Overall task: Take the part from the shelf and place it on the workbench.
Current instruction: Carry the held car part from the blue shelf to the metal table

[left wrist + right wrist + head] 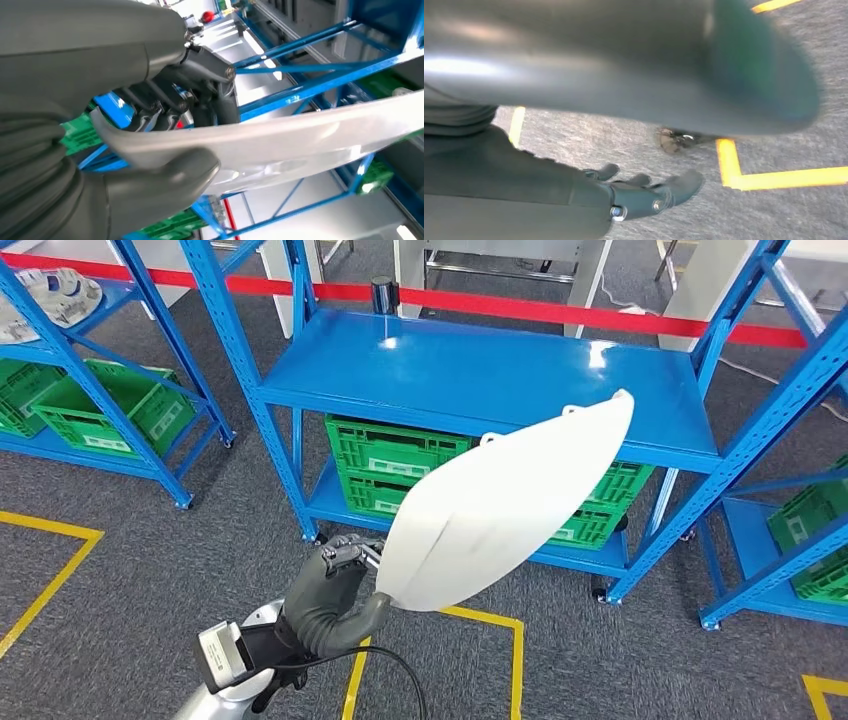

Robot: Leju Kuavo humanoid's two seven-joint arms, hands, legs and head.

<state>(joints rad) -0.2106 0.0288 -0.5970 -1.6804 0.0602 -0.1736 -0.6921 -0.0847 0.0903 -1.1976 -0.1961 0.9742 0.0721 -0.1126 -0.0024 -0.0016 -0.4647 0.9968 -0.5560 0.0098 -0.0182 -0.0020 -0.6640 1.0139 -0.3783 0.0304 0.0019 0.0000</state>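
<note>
Head view gives you the left hand (335, 585) gripping the broad end of the white part (500, 510), raised in the air before the blue shelf (480, 375). Your left wrist view has the thumb (165, 172) pressed on the part's edge, the dark fingers (155, 107) half hidden behind it. Your right hand (644, 192) hangs over grey carpet (774, 120), fingers apart, holding nothing; a blurred dark shape covers much above it.

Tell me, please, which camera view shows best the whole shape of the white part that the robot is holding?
The head view: the white part appears entire, a long curved shell, gripped at its broad end by the left hand. The left wrist view shows just a close stretch of it under the thumb. In the right wrist view I cannot see it.
</note>
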